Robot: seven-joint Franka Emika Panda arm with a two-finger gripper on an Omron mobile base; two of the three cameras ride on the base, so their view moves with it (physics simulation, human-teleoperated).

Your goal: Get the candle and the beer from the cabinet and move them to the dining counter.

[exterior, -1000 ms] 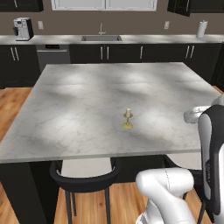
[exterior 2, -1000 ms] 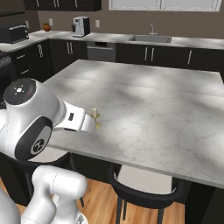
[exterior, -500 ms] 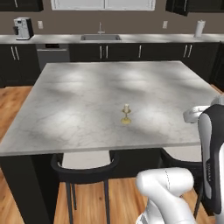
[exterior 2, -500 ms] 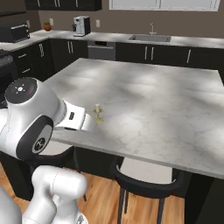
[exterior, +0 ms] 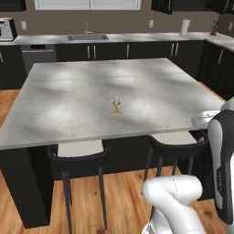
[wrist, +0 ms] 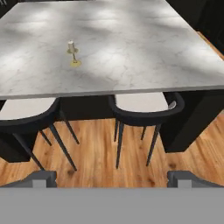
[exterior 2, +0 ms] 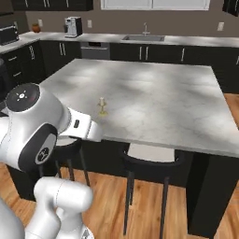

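A kitchen with a large marble-topped island, the dining surface, filling the middle of the scene. On the far left, a coffee maker stands on the back worktop; further right along that wall is a sink with a tap, and a paper towel roll near the far right corner.

The candle, a short cream stub on a brass holder, stands upright and alone on the dining surface, toward its near edge and roughly midway along it. In the view from the hand it appears at the upper left.

Two dark stools are tucked under the near edge: a left stool and a right stool, each with a pale seat, on a wooden floor.

The white arm is folded close to the base, off the near side of the island. The hand is held back from the surface, above the floor, pointing toward the stools and the island's near edge. Its two fingertips stand spread wide apart, with nothing between them.
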